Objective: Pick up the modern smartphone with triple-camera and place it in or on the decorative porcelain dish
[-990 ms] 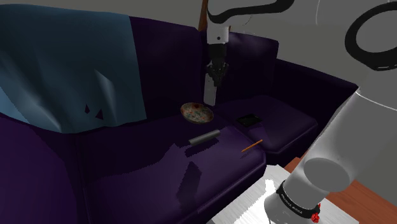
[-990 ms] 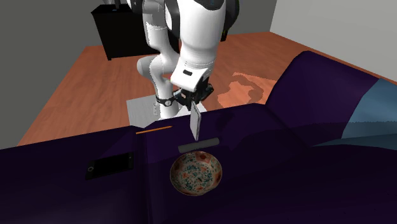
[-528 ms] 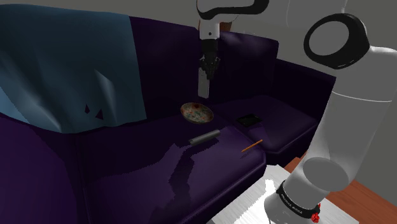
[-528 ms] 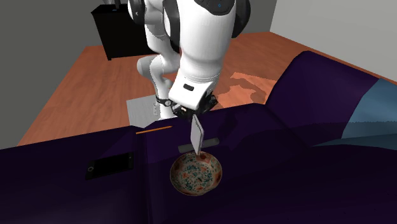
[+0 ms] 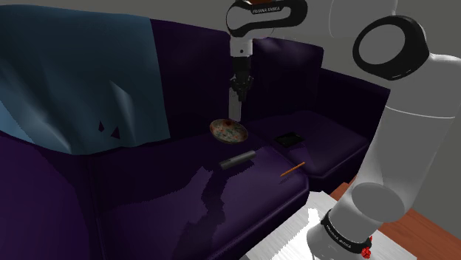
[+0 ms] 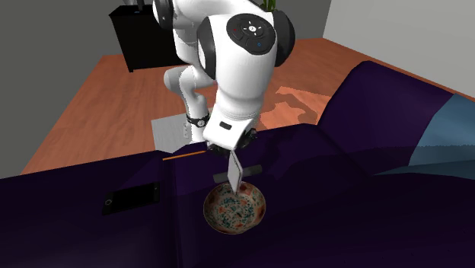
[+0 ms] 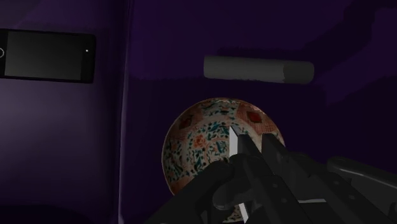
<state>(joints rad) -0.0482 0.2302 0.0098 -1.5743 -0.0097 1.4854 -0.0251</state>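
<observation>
A round dish (image 5: pixel 229 131) (image 6: pixel 234 209) (image 7: pixel 197 146) with a red, green and white pattern sits on the purple sofa seat. My gripper (image 5: pixel 235 94) (image 6: pixel 231 151) (image 7: pixel 245 172) hangs straight above it, shut on a thin pale grey smartphone (image 5: pixel 233 112) (image 6: pixel 234 169) (image 7: pixel 236 144). The phone hangs on edge, its lower end just over the dish. In the wrist view I see the phone edge-on between the black fingers, with the dish right behind it.
A grey cylinder (image 5: pixel 236 159) (image 6: pixel 255 169) (image 7: pixel 257 69) lies beside the dish. An orange pencil (image 5: pixel 292 169) (image 6: pixel 183 155) and a flat black device (image 5: pixel 288 138) (image 6: pixel 133 198) (image 7: pixel 48 56) lie on the cushions. A blue blanket (image 5: pixel 74 74) drapes the sofa back.
The gripper carried the phone toward the shoulder view's left, then lowered it. The phone now hangs over the dish.
</observation>
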